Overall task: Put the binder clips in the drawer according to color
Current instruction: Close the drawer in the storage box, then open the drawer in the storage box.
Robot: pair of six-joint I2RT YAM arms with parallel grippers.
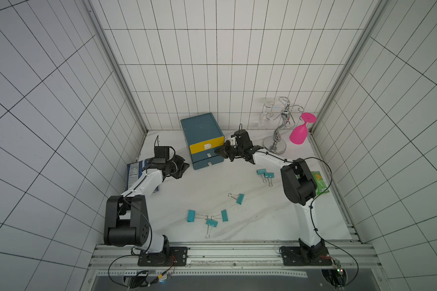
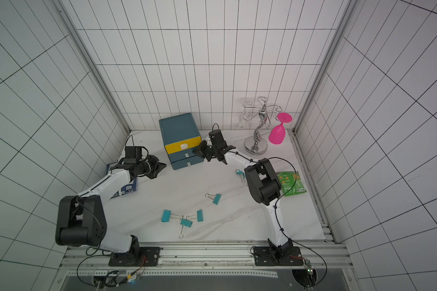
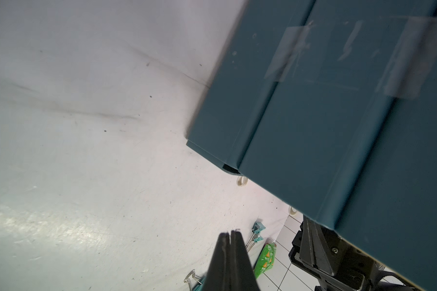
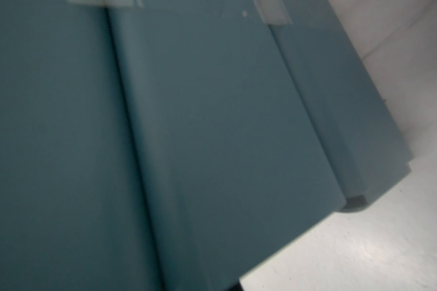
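Far centre of the surface [image 1: 182, 199]: the drawer [image 1: 199, 126], a dark-teal cabinet with a yellow front on top and two teal fronts below, each with a white tab. Loose on the surface, six binder clips [image 1: 240, 198], all teal: two touching at right, beside the right arm; one mid-surface; three clustered nearer, handles crossing. Just left of the cabinet front, left claw [image 3: 229, 233], pressed together, empty. At the cabinet's right front corner, right claw [image 1: 220, 152], closed, nothing seen in it; contact cannot be told. Far right, chrome glass rack [image 1: 279, 131] with pink glass [image 1: 298, 134] hung upside down.
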